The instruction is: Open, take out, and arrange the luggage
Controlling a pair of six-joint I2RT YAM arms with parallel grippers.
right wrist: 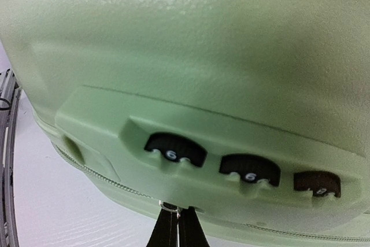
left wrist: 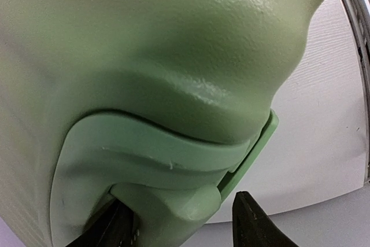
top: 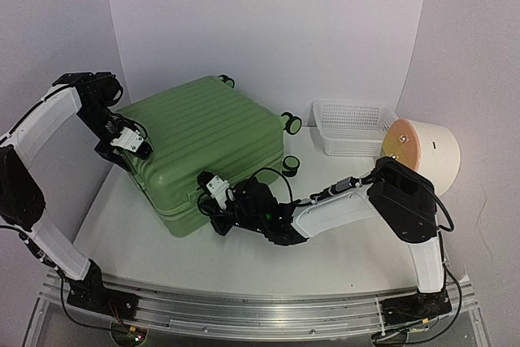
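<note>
Here, left gripper (left wrist: 179, 218) jaws parted astride the moulded handle (left wrist: 167, 154) of the luggage (top: 207, 148), one finger against it, the other just clear. Right gripper (right wrist: 176, 224) jaws closed, tips together at the zip (right wrist: 104, 180) under the combination lock (right wrist: 243, 172); cannot tell whether a pull is pinched. Luggage flat and closed on the table (top: 341, 241), wheels toward the white basket (top: 351, 126) and cream cylinder (top: 422, 152).

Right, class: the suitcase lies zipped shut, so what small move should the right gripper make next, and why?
Probably drag the zip pull along the seam, away from the combination lock. The luggage lies closed, the right gripper looks shut on the pull, and the left gripper straddles the handle, placed to steady it.
</note>
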